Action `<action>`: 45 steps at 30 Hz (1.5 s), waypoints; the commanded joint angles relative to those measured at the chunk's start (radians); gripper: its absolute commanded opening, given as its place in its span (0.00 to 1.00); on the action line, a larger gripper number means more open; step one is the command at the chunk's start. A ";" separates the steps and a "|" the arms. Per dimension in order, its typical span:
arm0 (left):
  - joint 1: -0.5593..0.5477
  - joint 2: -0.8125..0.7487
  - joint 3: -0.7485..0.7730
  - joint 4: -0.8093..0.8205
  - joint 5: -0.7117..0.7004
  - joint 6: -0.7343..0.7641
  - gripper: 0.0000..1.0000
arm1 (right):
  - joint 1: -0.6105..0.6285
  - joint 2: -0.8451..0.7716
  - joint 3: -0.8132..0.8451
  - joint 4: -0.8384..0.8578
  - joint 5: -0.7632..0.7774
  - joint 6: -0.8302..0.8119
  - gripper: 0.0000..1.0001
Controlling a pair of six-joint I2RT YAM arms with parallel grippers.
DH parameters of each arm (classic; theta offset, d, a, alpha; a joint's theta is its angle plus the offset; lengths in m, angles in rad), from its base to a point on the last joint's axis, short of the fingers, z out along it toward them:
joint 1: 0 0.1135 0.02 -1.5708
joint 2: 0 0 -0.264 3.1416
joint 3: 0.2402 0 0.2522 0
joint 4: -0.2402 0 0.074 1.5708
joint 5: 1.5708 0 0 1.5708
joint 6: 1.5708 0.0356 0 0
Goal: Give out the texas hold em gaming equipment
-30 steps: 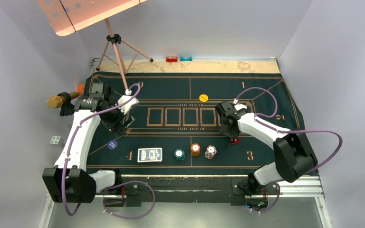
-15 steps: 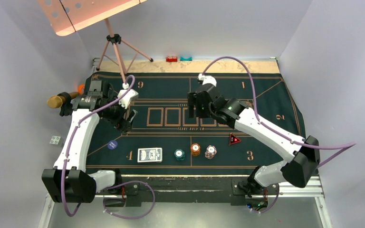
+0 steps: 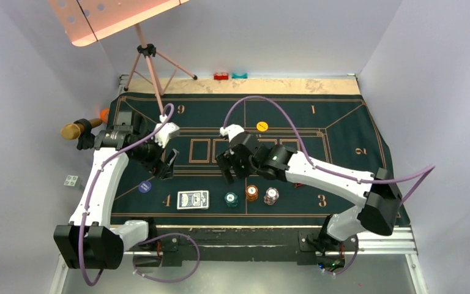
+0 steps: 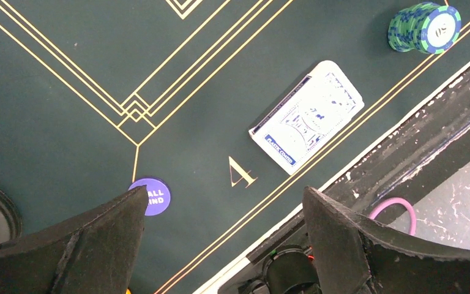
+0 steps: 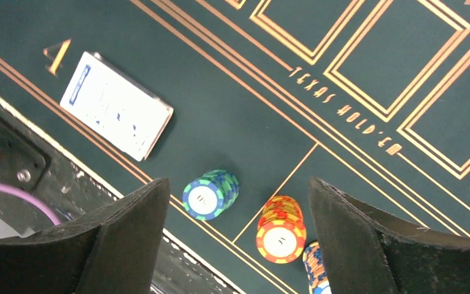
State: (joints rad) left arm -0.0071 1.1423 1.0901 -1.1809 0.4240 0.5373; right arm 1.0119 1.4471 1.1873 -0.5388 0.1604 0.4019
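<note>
Right claw [image 3: 229, 166] swung leftward, now open and empty above the teal chips [image 5: 211, 194] — chip step likely starting; next, lower and close round them. Left claw [image 4: 223, 202] gapes, empty too.

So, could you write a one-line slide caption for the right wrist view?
Open right hand hovers above the card deck, teal chip stack and orange chip stack.

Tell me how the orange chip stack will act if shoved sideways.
The orange chip stack looks like loose discs, sitting slightly staggered, so a high shove would probably shear it and spill chips. Pushed low, it may slide whole, though the felt mat likely drags. The chips look rigid, so a side pinch should not bend them.
</note>
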 commanded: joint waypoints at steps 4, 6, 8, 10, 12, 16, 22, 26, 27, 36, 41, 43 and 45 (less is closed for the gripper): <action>0.001 -0.024 -0.001 0.087 -0.071 -0.085 1.00 | 0.136 0.075 -0.005 -0.027 -0.014 -0.077 0.93; 0.002 -0.027 -0.002 0.103 -0.115 -0.116 1.00 | 0.157 0.108 -0.008 -0.025 -0.005 -0.078 0.93; 0.003 -0.034 -0.004 0.118 -0.153 -0.143 1.00 | 0.170 0.142 -0.012 -0.021 0.001 -0.081 0.93; 0.004 -0.039 -0.001 0.124 -0.172 -0.159 1.00 | 0.174 0.173 -0.014 -0.014 0.001 -0.085 0.92; 0.004 -0.042 0.005 0.124 -0.182 -0.170 1.00 | 0.175 0.196 -0.022 -0.003 0.000 -0.090 0.89; 0.004 -0.053 0.007 0.131 -0.187 -0.180 1.00 | 0.175 0.226 -0.037 0.018 -0.003 -0.094 0.83; 0.004 -0.059 0.007 0.127 -0.198 -0.170 1.00 | 0.174 0.250 -0.048 0.037 -0.017 -0.090 0.72; 0.004 -0.066 0.005 0.130 -0.207 -0.158 1.00 | 0.175 0.256 -0.059 0.045 -0.019 -0.086 0.64; 0.003 -0.067 0.004 0.130 -0.210 -0.155 1.00 | 0.175 0.254 -0.062 0.047 -0.018 -0.085 0.62; 0.004 -0.073 -0.011 0.136 -0.223 -0.137 1.00 | 0.175 0.227 -0.053 0.040 -0.010 -0.090 0.43; 0.003 -0.073 -0.016 0.140 -0.226 -0.132 1.00 | 0.175 0.217 -0.020 0.015 -0.001 -0.099 0.40; 0.003 -0.073 -0.016 0.141 -0.226 -0.132 1.00 | 0.175 0.213 0.001 0.004 0.007 -0.105 0.38; 0.004 -0.072 -0.017 0.144 -0.225 -0.131 1.00 | 0.176 0.212 0.030 -0.016 0.016 -0.114 0.38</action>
State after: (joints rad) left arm -0.0071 1.0859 1.0801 -1.0622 0.2039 0.3893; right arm 1.1843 1.7096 1.1355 -0.5297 0.1474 0.3126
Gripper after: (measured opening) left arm 0.997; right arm 0.467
